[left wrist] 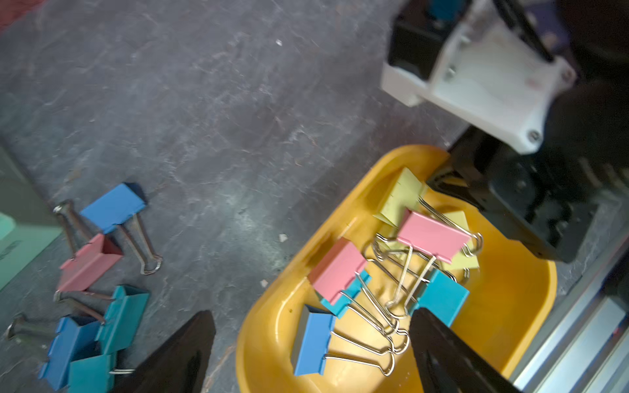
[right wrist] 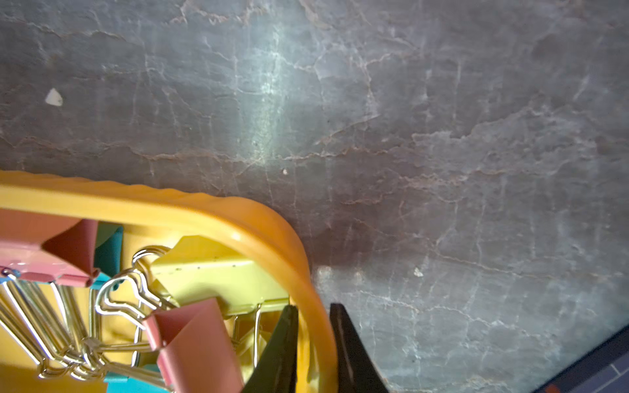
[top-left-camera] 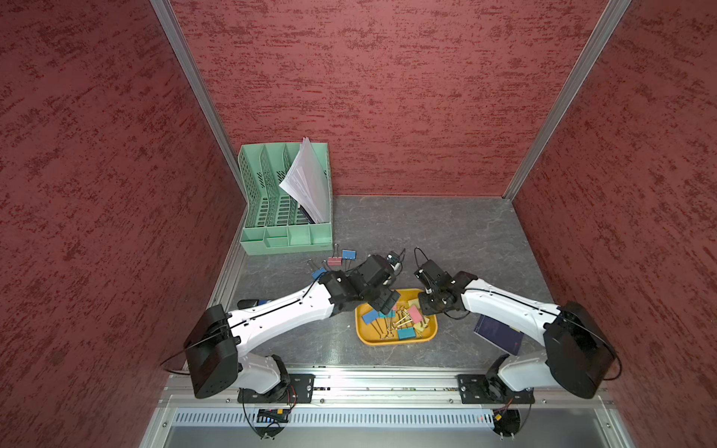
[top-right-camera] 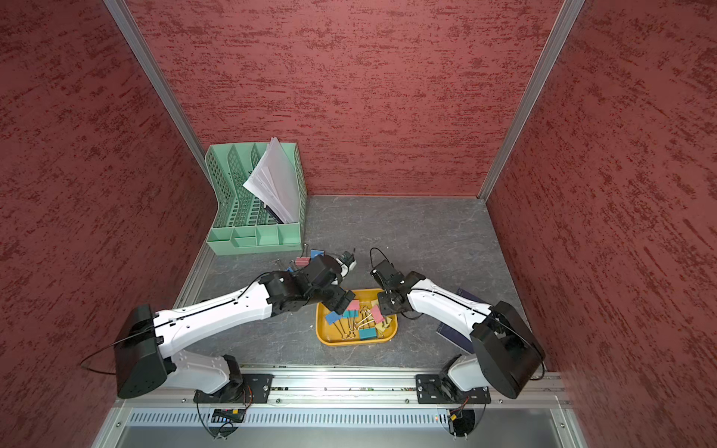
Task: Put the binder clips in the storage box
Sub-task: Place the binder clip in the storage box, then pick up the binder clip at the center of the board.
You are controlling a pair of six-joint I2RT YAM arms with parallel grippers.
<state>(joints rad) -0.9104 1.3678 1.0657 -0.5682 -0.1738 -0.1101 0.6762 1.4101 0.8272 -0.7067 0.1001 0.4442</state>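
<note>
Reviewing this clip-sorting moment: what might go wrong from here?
The right claw is clamped on the rim of the shallow yellow-orange plastic tray; arm motion may tilt it and spill the pastel metal binder clips inside. The loose clips on the grey tabletop lie bunched, so the open left claw may drag neighbours.

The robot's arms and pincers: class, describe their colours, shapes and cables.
Both the left arm and right arm have white, rounded shells, bulky black joints and thin black cables along them. The left pincer and right pincer are pairs of black, tapered wedges.
</note>
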